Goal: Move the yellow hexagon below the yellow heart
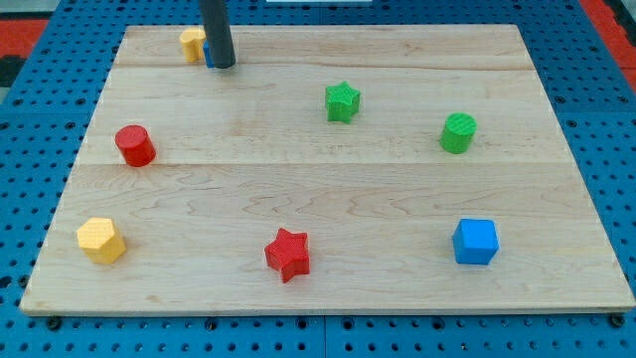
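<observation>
Only a short length of the arm shows: a straight rod (216,30), round in section like a thick dowel, entering from the view's top edge. Its colour is a dark slate grey, close to black, with a dull matte finish and a faint paler sheen running down its left side where light catches the curve. The surface looks smooth and plain, with no cables, screws, labels or markings to be made out. My tip (221,66) is cut flat and blunt, the same width and colour as the shaft above it.
</observation>
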{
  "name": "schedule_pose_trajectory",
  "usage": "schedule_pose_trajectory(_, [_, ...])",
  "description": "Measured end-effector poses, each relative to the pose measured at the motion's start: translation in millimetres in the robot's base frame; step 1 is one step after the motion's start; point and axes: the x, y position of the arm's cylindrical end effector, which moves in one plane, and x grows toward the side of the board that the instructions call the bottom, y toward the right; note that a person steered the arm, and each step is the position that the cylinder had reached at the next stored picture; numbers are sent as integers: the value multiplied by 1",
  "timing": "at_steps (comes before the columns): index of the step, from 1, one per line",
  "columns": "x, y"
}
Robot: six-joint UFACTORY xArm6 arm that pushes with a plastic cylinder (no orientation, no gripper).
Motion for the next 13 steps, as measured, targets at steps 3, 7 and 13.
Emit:
schedule_pose_trajectory(3, [250,8])
schedule_pose_trajectory(7, [267,-107])
schedule_pose_trajectory(13, [231,31])
